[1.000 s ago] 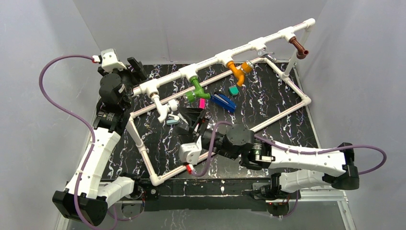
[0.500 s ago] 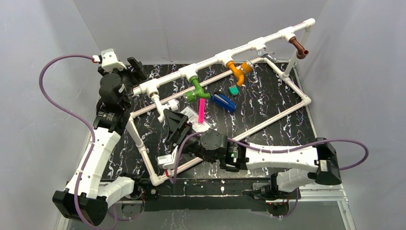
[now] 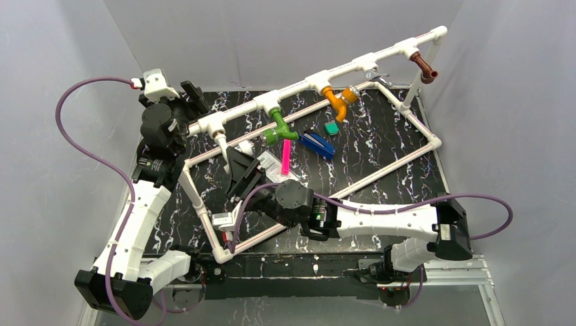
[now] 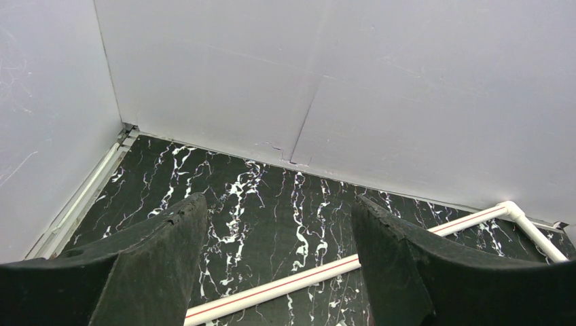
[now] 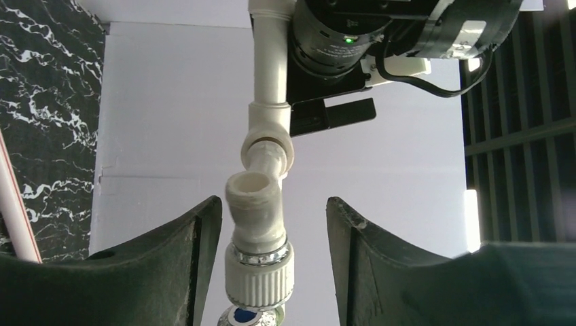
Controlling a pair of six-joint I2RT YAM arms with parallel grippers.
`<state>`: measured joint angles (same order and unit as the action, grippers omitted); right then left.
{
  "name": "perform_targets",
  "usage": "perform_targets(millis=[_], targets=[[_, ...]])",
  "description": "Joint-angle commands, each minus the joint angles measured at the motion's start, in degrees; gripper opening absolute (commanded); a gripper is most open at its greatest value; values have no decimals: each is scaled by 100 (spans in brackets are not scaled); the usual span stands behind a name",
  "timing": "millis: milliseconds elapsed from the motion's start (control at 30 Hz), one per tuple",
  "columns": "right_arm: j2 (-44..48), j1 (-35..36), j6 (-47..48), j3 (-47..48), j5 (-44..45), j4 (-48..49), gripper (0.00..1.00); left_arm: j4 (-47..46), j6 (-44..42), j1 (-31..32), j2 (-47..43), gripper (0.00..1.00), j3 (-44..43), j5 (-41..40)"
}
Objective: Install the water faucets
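White faucet [image 5: 260,234] hangs from the left-end tee of the pipe frame [image 3: 299,89], and your right hand [image 5: 273,204] stands spread to either side of it, not gripping. Green faucet [image 3: 278,126], orange faucet [image 3: 336,101] and brown faucet [image 3: 425,68] hang further along; your left hand [image 4: 278,202] is spread apart over the desk [image 4: 224,182], holding nothing

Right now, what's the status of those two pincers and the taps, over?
Left pincer open, empty. Right pincer open, either side of white faucet on the pipe frame. Green faucet, orange faucet, brown faucet also mounted. Nothing blocking.
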<state>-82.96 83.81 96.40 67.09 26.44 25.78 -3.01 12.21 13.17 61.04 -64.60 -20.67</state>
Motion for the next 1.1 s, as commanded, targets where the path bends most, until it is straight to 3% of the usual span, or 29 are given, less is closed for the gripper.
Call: perform_targets(millis=[0,333,600,867,1067], targets=[[-86,-75,-59,430,72,328,62,1830,10,-98,532,75,668,-107],[-219,-145,-305,555,35,211,43,1839,1,-104,528,75,662,-122],[-293,-155,-677,701,107,17,1,1845,-8,-110,532,75,656,-111],[-419,-160,-1674,925,143,5,1,1841,-8,-122,532,75,661,-113],[-504,-155,-3223,1055,229,138,1,1849,-8,-130,528,75,654,-122]])
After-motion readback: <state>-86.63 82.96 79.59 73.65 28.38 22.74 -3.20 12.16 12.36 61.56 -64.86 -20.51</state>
